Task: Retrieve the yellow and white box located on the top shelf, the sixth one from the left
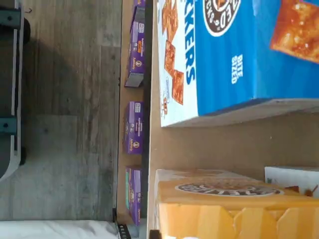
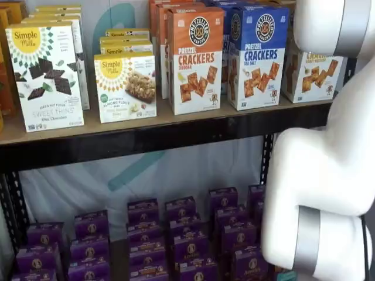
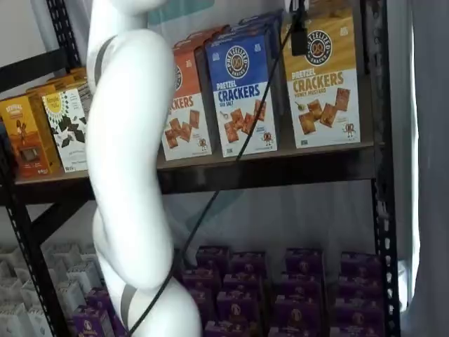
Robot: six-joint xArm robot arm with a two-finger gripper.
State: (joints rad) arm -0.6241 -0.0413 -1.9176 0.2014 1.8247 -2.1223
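Item: tall mustard-yellow and white Pretzel Crackers carton [image 3: 324,81], top shelf [image 3: 280,168].
We log black gripper fingers [image 3: 299,31] closed at its twelve o'clock edge (grip unconfirmed); blue-topped cracker box [image 3: 242,95] at nine o'clock.

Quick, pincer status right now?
Pincer: closed, at the top of the yellow and white box; whether it actually holds the box cannot be told.
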